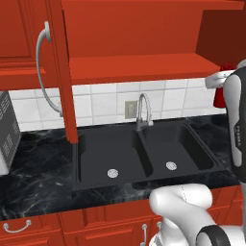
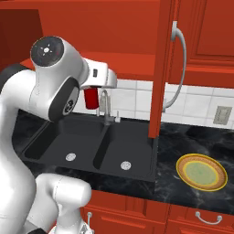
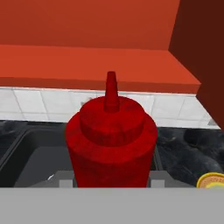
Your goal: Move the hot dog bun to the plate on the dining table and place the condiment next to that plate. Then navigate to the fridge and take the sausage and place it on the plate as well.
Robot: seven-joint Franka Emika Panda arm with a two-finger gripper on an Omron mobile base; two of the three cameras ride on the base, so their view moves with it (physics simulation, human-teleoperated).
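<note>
The condiment [image 3: 111, 140], a dark red squeeze bottle with a pointed nozzle, stands upright between my fingers in the hand view. My gripper [image 2: 94, 87] is shut on it and holds it in the air above the left basin of the sink, just under the open wall cabinet. From the left base view the condiment [image 1: 219, 98] and gripper [image 1: 217, 80] sit at the far right edge, partly hidden by my arm. The hot dog bun, the plate, the dining table, the fridge and the sausage are out of view.
A black double sink [image 1: 144, 153] with a steel faucet [image 1: 143, 111] is set in a black marble counter [image 2: 183, 137]. A yellow-rimmed plate [image 2: 201, 171] lies to its right. A red cabinet door [image 2: 162, 68] hangs open. A microwave [image 1: 7, 132] stands at left.
</note>
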